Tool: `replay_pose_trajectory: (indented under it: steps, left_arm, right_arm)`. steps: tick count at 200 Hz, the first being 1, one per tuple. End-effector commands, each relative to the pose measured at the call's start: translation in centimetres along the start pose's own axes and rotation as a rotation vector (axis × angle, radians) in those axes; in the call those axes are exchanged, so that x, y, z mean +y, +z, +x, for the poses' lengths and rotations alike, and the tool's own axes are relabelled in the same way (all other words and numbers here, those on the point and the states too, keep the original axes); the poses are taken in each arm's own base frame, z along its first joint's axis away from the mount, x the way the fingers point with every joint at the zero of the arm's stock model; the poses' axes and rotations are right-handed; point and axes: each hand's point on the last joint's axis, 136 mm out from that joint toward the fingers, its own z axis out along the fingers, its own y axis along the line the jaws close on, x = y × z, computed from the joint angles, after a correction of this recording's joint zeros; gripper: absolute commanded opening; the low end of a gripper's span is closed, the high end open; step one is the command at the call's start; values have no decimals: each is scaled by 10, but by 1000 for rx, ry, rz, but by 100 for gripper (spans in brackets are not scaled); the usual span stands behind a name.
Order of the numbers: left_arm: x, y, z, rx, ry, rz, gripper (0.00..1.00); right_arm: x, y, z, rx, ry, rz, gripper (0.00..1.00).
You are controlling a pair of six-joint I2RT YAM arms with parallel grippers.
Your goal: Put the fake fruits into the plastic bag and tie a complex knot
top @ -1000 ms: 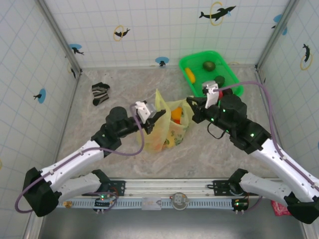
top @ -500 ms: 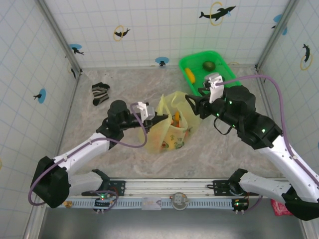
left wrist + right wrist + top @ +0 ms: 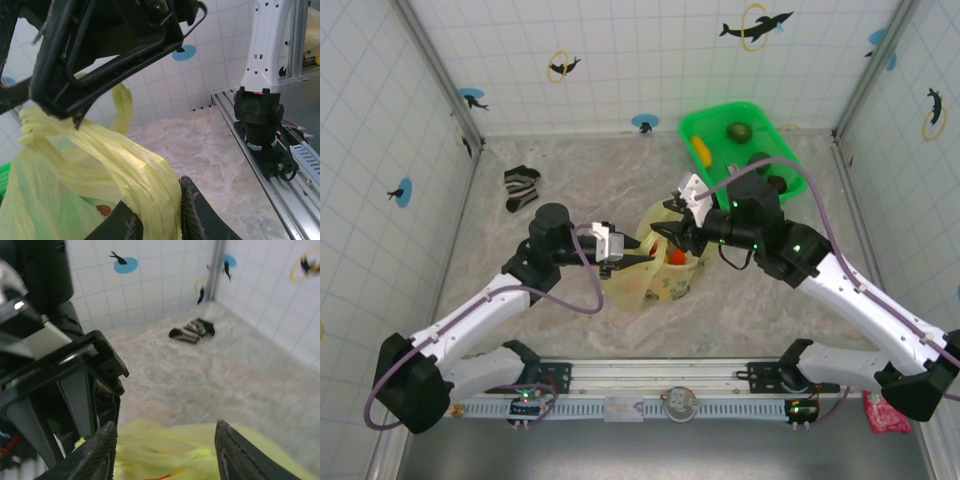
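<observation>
The pale-yellow plastic bag (image 3: 660, 272) stands mid-table with red and orange fake fruits (image 3: 672, 256) showing inside. My left gripper (image 3: 640, 262) is at the bag's left side, still closing on a twisted handle (image 3: 145, 175) that fills the gap between its fingers (image 3: 186, 210). My right gripper (image 3: 663, 226) hovers open just over the bag's mouth (image 3: 175, 450), its fingers (image 3: 100, 452) wide apart with nothing between them. More fake fruits, one yellow (image 3: 701, 150) and two dark green (image 3: 739, 131), lie in the green basket. I cannot make out a knot.
The bright green basket (image 3: 775, 128) sits at the back right. A striped sock (image 3: 521, 187) lies at the back left (image 3: 192, 330). The two grippers are nearly touching above the bag. The arm rail (image 3: 670, 385) runs along the near edge.
My right gripper has let go, opened and swung left over the bag's mouth. My left gripper moved slightly toward the near edge, still around the handle, and the bag slumped lower.
</observation>
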Motion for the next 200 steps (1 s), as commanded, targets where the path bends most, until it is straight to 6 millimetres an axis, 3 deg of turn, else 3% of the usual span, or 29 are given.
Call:
replay_pose_trajectory:
  steps: [1,31,75,99,142,200]
  left_arm:
    - [-14,-1,2,-14,44,42,21]
    - [-13,-3,4,-6,68,24,16]
    - [-14,-3,6,-1,73,19,0]
    - [-14,-3,5,-3,82,17,0]
    - [-14,-2,5,-5,80,23,0]
    - [-14,0,5,-3,73,29,0]
  right_arm:
    - [6,-12,-24,-134,-391,-25,52]
    - [-3,-12,-3,-93,-480,-113,55]
    - [-10,-25,-9,-163,-379,-211,59]
    - [-9,-31,-12,-199,-295,-277,59]
    - [1,-21,-6,-193,-212,-395,54]
    - [-8,-3,5,-164,-192,-365,52]
